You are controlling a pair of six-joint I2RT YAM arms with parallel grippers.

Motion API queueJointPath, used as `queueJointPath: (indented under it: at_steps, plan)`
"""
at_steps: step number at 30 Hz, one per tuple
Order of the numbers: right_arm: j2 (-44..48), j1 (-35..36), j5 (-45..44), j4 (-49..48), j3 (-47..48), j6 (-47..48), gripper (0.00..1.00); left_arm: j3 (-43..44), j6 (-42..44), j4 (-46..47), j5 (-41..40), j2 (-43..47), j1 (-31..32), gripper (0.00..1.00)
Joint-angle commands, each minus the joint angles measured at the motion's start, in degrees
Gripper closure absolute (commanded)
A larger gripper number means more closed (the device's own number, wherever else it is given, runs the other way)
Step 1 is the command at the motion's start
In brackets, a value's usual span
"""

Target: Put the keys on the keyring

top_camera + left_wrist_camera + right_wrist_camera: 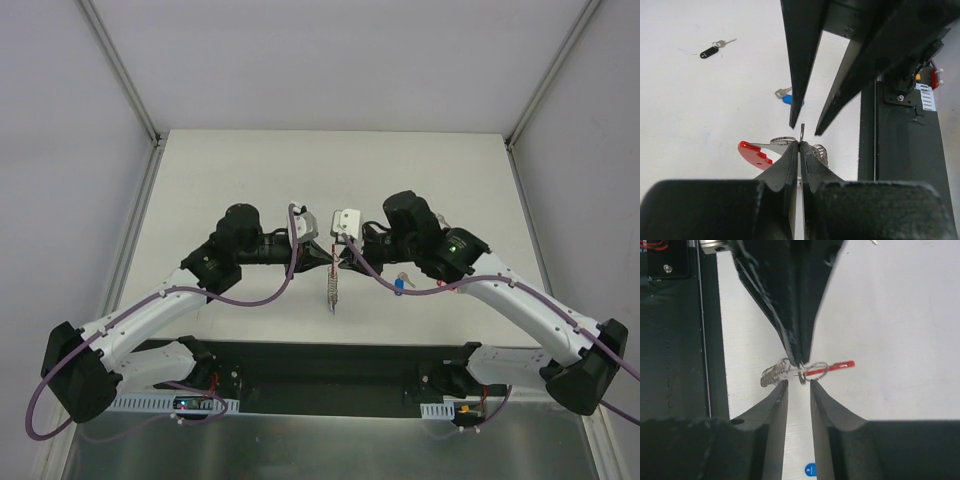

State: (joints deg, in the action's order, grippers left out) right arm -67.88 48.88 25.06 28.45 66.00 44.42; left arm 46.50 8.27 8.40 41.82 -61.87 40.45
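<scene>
The keyring hangs above the table between my two grippers, a red plastic band point(754, 152) joined to a silver ring point(782, 141) and a short chain point(774, 374). My left gripper point(800, 144) is shut on the thin metal of the keyring, seen from above as the ring's hanging chain point(332, 290). Directly opposite it, my right gripper point(799, 383) stands open, its tips just short of the ring point(815, 369) and touching nothing. A blue-headed key point(787, 98) point(400, 283) lies on the table below the right arm. A black-headed key point(710, 51) lies farther off.
The dark base plate point(320, 365) of the arms runs along the near table edge, close in front of the hanging keyring. White walls with metal frame rails point(125, 85) enclose the table point(250, 170) on three sides.
</scene>
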Motion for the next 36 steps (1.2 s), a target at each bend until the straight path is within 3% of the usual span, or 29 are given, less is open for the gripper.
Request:
queueJointPath:
  at_steps: [1,11,29,36]
  plan:
    - [4.85,-4.83,6.75,-6.72,-3.05,-4.25,0.72,-5.35,-2.55,10.3,-4.12,5.26,0.07,1.0]
    - [5.3,-8.63,20.81,-12.89,-6.5,-7.25,0.74,-10.2,-6.69,18.58,-3.06,8.16,0.07,1.0]
    - [3.37,-9.07,22.66,-15.0,-6.41,-7.6,0.82,-10.99,-10.91,25.08,0.01,7.73,0.07,1.0]
    - [4.59,-9.86,19.5,-15.44,-6.76,-8.3,0.81,-11.34,-10.82,25.26,-0.77,7.72,0.07,1.0]
